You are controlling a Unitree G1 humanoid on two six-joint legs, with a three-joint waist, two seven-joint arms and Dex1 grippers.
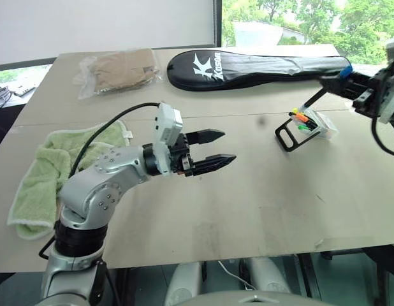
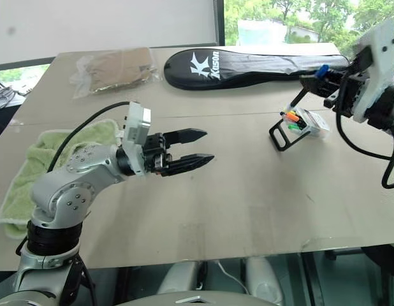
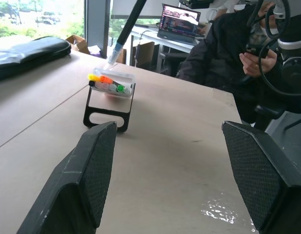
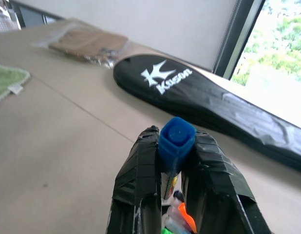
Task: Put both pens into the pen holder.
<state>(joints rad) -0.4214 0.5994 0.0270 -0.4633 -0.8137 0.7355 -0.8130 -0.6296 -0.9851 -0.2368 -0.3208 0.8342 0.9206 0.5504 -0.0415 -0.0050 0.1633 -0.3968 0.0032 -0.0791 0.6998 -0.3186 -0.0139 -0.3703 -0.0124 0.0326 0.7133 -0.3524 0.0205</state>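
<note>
right gripper [image 4: 176, 161]: jaws closed tight on the blue-capped pen [image 4: 175, 141], gripped near the cap; barrel slants down, pale tip at the pen holder's mouth.
left gripper [image 1: 213, 148]: fingers spread wide, nothing between them; hangs above bare table, pointing toward 3 o'clock, well apart from the holder.
pen holder [image 1: 310, 122]: clear box on a black wire frame, at about 2 o'clock from the left gripper, near the table's right side. Orange cap [image 3: 106, 79] shows inside, beside yellow and green caps.
risk 1: holder is light and unbraced; judgement: a pen pushed in at this slant could tip or slide it.
risk 2: judgement: tip may catch on the rim or on the markers already packed inside and stop short; release then would drop the pen onto the table.
surface: tan table [image 1: 235, 204], a seam running across; green towel [image 1: 37, 178] at 9 o'clock; black racket bag [image 1: 248, 67] and a bagged brown item [image 1: 120, 70] along the far edge.
room: window with trees behind; a seated person and an open laptop past the table end.
</note>
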